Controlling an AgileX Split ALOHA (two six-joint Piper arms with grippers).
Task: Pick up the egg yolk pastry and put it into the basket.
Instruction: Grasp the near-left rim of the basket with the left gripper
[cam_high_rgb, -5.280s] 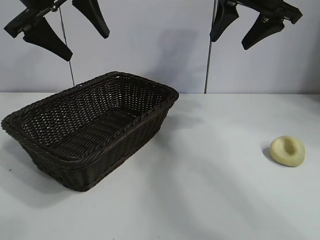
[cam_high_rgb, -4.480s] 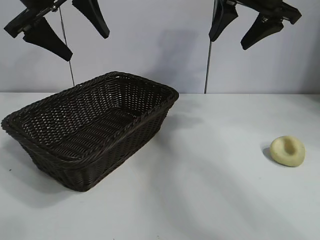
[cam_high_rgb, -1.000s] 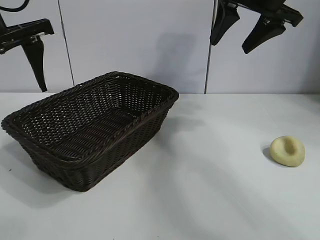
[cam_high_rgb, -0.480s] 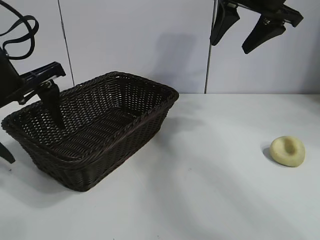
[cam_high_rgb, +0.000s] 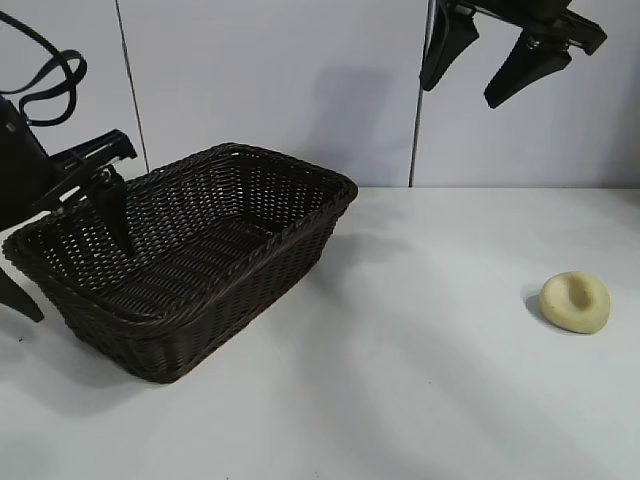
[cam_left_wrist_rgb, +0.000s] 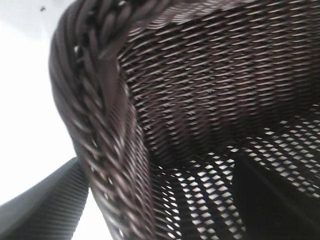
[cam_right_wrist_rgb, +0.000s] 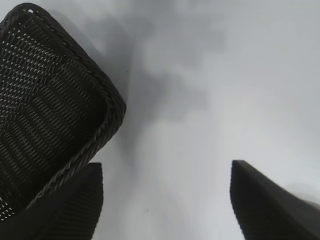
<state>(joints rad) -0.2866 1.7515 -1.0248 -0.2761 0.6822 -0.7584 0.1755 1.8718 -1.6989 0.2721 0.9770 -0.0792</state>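
The egg yolk pastry (cam_high_rgb: 575, 301), a small pale yellow lump with a dimpled top, lies alone on the white table at the right. The dark brown wicker basket (cam_high_rgb: 300, 172) stands at the left with nothing in it. My left gripper (cam_high_rgb: 78, 283) is open and straddles the basket's left end wall, one finger inside the basket and the other outside near the table. The left wrist view shows the braided rim (cam_left_wrist_rgb: 100, 125) between its fingers (cam_left_wrist_rgb: 45, 210). High above the table at the upper right, far from the pastry, my right gripper (cam_high_rgb: 463, 92) hangs open and holds nothing.
A pale wall stands behind the white table (cam_high_rgb: 420, 380). In the right wrist view a corner of the basket (cam_right_wrist_rgb: 50, 100) lies beside one finger, with bare table under the open right gripper (cam_right_wrist_rgb: 165, 200).
The left arm came down from the upper left to the basket's left end, where its open fingers now straddle the wall. The right gripper, the pastry and the basket stayed put.
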